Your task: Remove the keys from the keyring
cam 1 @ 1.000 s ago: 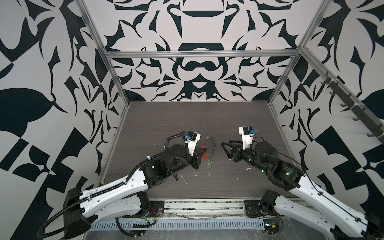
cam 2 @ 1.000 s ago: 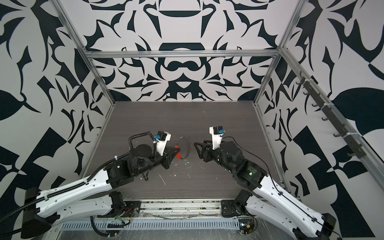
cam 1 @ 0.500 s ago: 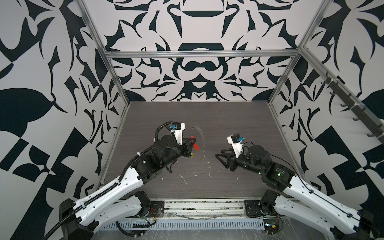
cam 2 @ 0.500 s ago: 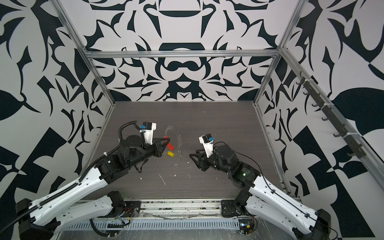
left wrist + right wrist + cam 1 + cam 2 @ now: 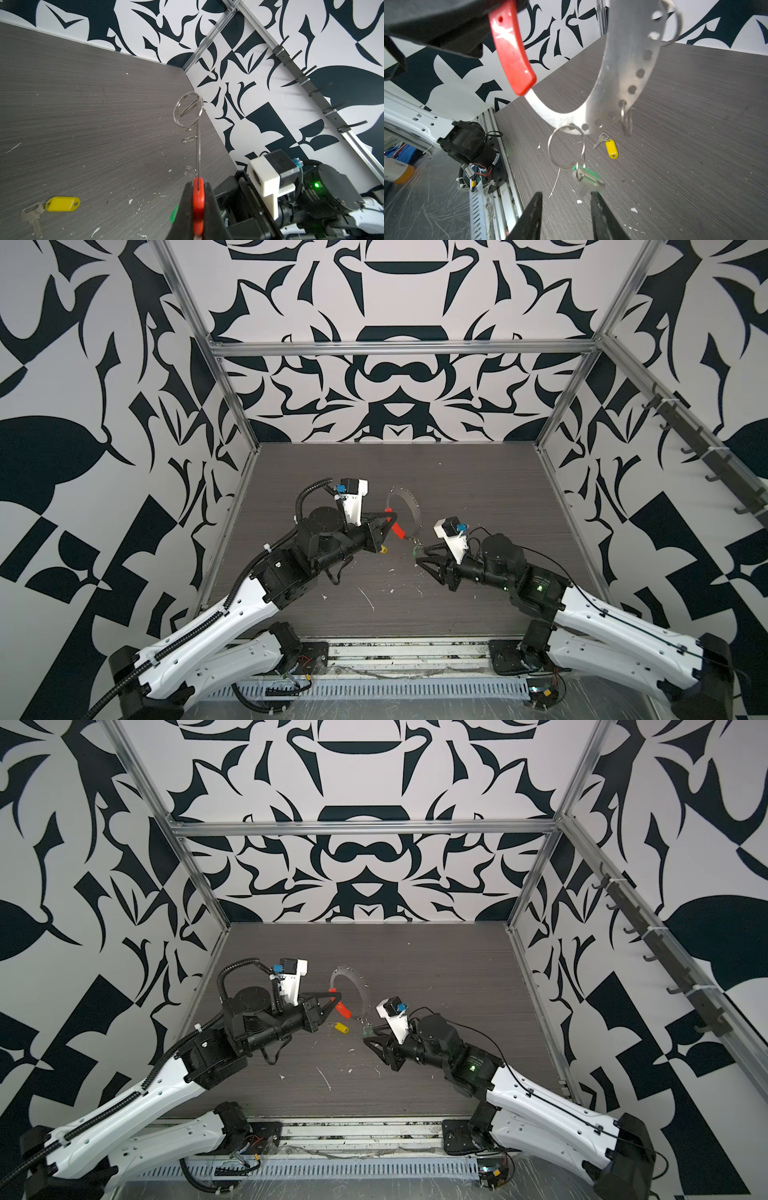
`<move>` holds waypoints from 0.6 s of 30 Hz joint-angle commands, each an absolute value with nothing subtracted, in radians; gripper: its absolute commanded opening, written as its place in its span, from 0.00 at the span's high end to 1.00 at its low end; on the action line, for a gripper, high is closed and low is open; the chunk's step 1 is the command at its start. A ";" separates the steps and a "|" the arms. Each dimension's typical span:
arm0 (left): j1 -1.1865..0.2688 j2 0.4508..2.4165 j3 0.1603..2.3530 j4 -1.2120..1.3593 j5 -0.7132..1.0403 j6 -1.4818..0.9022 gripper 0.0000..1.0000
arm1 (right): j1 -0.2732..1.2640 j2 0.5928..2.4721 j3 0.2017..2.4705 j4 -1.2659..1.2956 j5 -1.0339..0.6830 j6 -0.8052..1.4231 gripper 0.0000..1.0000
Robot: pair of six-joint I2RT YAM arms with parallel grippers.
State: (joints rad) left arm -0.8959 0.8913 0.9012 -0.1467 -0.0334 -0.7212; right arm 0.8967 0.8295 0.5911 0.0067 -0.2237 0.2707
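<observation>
my left tool (image 5: 390, 516) is clenched on the red sleeve (image 5: 397, 529) of the keyring (image 5: 413, 510), and it holds the whole loop up off the bench (image 5: 478, 489), tilted so the open curve faces the far wall. in the right wrist view the keyring reads as a flat metal band with a row of holes, and a few small wire rings hang from them. one of these, a larger split ring (image 5: 565, 145), carries the green-tagged key (image 5: 588, 180), which dangles at the lowest point of the loop. my right tool (image 5: 566, 194) sits just under it with its jaws apart. the key hangs at the tip of one finger and the gap is not closed on anything, so i call it released for now. the yellow-tagged key (image 5: 340, 1028) lies flat on the bench between the two arms, just beside the left tool's fingers in a top view, and it is clear of the loop. by my reckoning one key is off and one is left. what remains is to pinch the green one and work its ring off the band while the left side keeps the loop steady. the hanging key may swing or turn, so the pinch could miss.
</observation>
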 commanded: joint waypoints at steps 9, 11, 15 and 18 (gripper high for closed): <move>-0.894 0.864 0.932 -0.118 0.039 -0.746 1.00 | 0.901 0.718 0.558 0.079 -0.167 0.206 0.59; -0.894 0.867 0.931 -0.115 0.043 -0.747 1.00 | 0.902 0.720 0.561 0.090 -0.179 0.206 0.60; -0.894 0.867 0.930 -0.110 0.048 -0.750 1.00 | 0.902 0.721 0.572 0.093 -0.199 0.197 0.61; -0.894 0.865 0.929 -0.111 0.048 -0.750 1.00 | 0.909 0.719 0.576 0.089 -0.196 0.196 0.62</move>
State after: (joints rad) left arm -0.8959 0.8745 0.9012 -0.1455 0.0357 -0.7376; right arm 0.9001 0.7273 0.5617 0.0360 -0.1852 0.2108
